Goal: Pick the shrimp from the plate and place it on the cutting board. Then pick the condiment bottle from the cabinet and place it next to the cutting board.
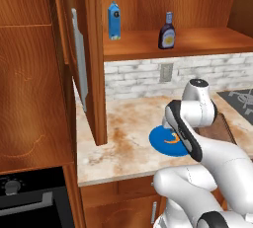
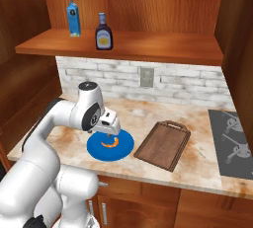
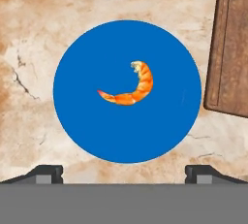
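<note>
Our hand (image 3: 124, 172) hovers wide open and empty over the shrimp (image 3: 130, 86) on the plate (image 3: 87, 131); small, light, probably slippery, so we'd pinch its curved middle.

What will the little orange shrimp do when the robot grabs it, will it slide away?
The shrimp is small and thin, so it is probably very light. It lies flat on the smooth blue plate, so it might skid if nudged. Its curled shape will not roll, but the open gripper could pinch it off-centre.

Nothing crowds the shrimp (image 3: 130, 86); cutting board (image 3: 230, 48) lies beside the plate (image 3: 87, 121).
</note>
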Robot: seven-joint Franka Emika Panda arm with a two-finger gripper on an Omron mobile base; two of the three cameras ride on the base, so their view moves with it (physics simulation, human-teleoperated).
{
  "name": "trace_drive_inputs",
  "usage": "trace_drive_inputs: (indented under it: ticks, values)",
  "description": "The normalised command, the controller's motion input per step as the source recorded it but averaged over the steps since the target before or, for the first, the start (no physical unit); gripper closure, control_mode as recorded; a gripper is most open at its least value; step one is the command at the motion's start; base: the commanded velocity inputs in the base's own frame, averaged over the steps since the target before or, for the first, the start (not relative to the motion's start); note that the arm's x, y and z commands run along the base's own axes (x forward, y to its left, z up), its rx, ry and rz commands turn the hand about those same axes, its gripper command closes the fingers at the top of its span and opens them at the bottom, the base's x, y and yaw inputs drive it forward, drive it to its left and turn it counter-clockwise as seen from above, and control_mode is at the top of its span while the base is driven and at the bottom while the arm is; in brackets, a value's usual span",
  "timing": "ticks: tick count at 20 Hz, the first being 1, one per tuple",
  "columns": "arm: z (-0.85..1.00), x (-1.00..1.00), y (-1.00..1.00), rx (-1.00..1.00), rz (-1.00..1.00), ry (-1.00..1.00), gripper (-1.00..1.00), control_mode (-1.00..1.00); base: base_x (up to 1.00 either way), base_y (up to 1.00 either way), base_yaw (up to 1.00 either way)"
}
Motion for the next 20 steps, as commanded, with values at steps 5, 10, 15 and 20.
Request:
trace_drive_inputs:
  ticks: [5,10,15,20]
  values:
    - [-0.17,0.1,-0.12,0.0,-0.01,0.0,-1.0,-1.0,0.0,0.0,0.0]
    - [-0.14,0.16,-0.13,0.0,-0.01,0.0,-1.0,-1.0,0.0,0.0,0.0]
    - [-0.14,0.11,-0.1,0.02,0.0,0.0,-1.0,-1.0,0.0,0.0,0.0]
    - [-0.16,0.08,-0.04,0.0,0.0,0.0,-1.0,-1.0,0.0,0.0,0.0]
